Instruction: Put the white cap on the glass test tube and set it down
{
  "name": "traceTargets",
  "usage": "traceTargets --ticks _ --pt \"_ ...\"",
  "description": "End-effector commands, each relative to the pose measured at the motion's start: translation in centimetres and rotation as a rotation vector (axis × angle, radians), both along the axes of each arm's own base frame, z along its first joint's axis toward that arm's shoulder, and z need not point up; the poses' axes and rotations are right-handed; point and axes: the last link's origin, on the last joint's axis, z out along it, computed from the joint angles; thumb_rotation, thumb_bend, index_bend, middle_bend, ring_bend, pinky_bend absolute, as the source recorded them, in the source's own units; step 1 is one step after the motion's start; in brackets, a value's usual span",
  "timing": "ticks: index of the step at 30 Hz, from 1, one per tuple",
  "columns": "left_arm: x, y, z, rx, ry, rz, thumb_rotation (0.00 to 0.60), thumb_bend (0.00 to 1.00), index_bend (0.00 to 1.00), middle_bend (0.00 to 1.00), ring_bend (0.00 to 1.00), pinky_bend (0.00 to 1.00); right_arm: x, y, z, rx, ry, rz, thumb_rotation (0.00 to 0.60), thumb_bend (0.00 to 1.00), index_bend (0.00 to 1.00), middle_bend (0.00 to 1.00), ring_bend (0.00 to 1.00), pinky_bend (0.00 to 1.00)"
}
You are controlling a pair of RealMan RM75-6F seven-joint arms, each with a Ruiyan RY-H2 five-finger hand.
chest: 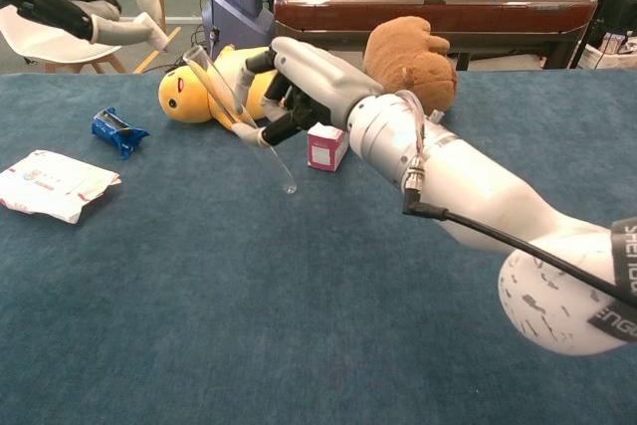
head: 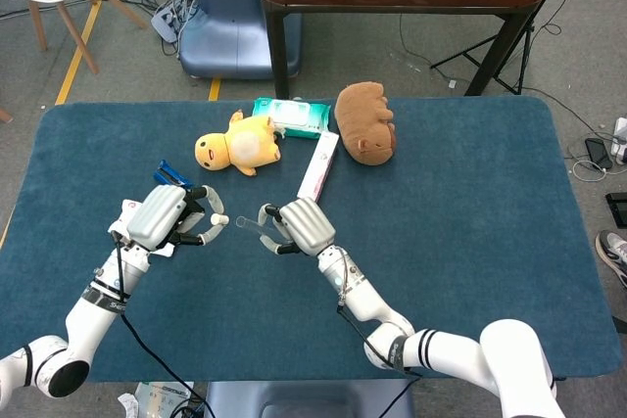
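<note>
My right hand (head: 299, 227) grips the glass test tube (head: 249, 225) above the blue table, the tube's open mouth pointing left. In the chest view the test tube (chest: 279, 171) slants down from the right hand (chest: 299, 77), its rounded end lowest. My left hand (head: 165, 217) pinches the small white cap (head: 223, 220) at its fingertips, just left of the tube's mouth. A small gap separates the two. In the chest view the left hand (chest: 75, 12) is at the top left with the cap (chest: 156, 39) near the tube's rim.
Behind the hands lie a yellow duck plush (head: 240, 144), a pink-and-white box (head: 318, 168), a green wipes pack (head: 292, 115) and a brown plush (head: 365, 122). A blue packet (head: 168, 175) and a white packet (chest: 50, 184) lie on the left.
</note>
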Motion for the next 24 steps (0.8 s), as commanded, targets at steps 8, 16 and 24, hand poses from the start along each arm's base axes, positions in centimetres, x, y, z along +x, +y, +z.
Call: traceTargets --ticks 8,16,24 --pt "0.39 0.15 -0.57 -0.01 0.02 -0.015 0.6 0.29 0.54 1.0 1.0 1.0 0.32 0.1 0.19 0.007 0.023 0.008 0.6 0.63 0.66 0.88 1.0 1.0" --pt "0.59 0.2 -0.79 -0.016 0.03 -0.022 0.6 0.29 0.54 1.0 1.0 1.0 0.4 0.2 0.11 0.016 0.036 0.009 0.6 0.63 0.66 0.88 1.0 1.0" --pt "0.7 0.24 -0.99 -0.021 0.036 -0.026 0.6 0.29 0.54 1.0 1.0 1.0 0.54 0.15 0.05 0.015 0.035 0.008 0.6 0.63 0.66 0.88 1.0 1.0"
